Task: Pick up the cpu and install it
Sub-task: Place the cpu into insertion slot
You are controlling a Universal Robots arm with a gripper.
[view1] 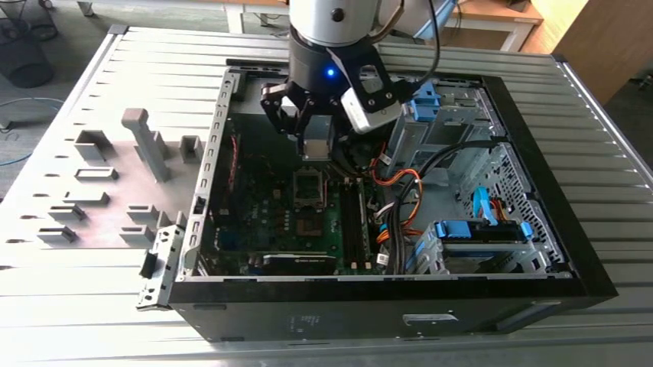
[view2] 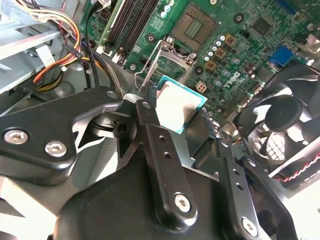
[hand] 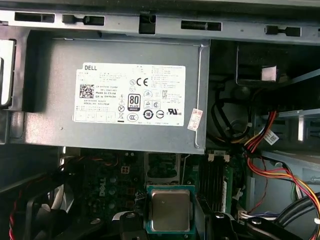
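Cpu, position: the cpu (view2: 180,104) is carried in the claw (view2: 178,116) inside the case (view1: 357,310), above the board (view2: 235,60). It is near the socket (view2: 195,27) but apart from it, and not seated.
Cpu, handling: judged light, thin and stiff. The metal top looks smooth, so it could slip. The underside contacts are likely fragile, so no bending or knocks.
Cpu, hold: best taken by two opposite edges, with the top and underside left free.
Claw, opening: narrow, just the width of the chip.
Claw, contact: clamped on the cpu, with one of the fingers (view2: 156,145) on each side edge. It touches nothing else that can be seen.
Socket: frame raised, with the seat bare in the second wrist view.
Case: lies open on the table (view1: 102,321).
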